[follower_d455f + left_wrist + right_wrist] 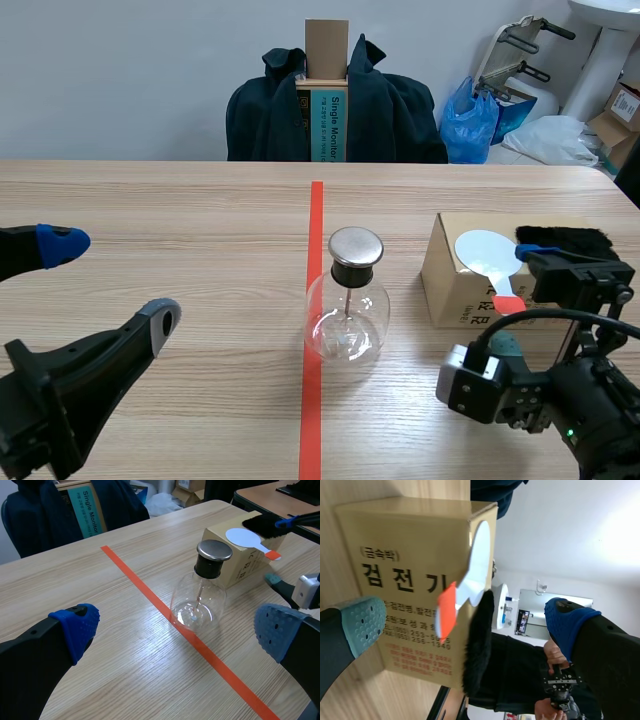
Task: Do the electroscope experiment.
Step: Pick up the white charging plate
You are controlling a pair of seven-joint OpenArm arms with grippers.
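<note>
The right gripper (465, 620), fingers apart, brackets an orange-handled white round paddle (480, 550) and black fur strip (477, 650) atop a brown cardboard box (405, 540). The left gripper (110, 280), likewise spread, faces the metal-capped clear glass flask (346, 320) on the tape line (312, 420).

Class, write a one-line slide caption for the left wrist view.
Open left tool faces the glass electroscope; a white paddle lies on the box behind it.
</note>
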